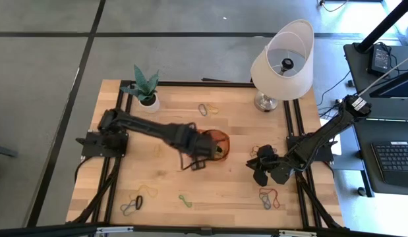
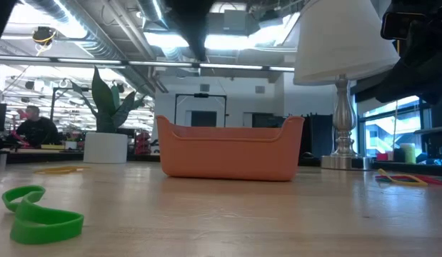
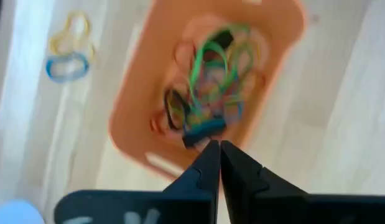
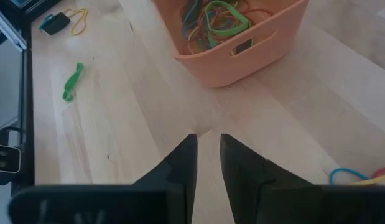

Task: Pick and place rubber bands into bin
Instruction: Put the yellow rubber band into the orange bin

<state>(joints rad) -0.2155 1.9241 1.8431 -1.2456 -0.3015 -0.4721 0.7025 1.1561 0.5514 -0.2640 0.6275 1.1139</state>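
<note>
1. Left gripper hangs over the bin at mid-table, fingers pressed together on nothing visible; the bin already holds a tangle of rubber bands
2. Risk: dipping low could snag that tangle and drag loops back out
3. Right gripper slightly parted, empty, low over the table just right of the bin; a swing could nudge the bin
4. Loose bands still lie near the front edge

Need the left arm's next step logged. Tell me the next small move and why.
Probably open the left gripper to drop its load: its fingers are pressed together on nothing visible directly above the bin. The right gripper waits over bare wood, fingers slightly apart.
</note>
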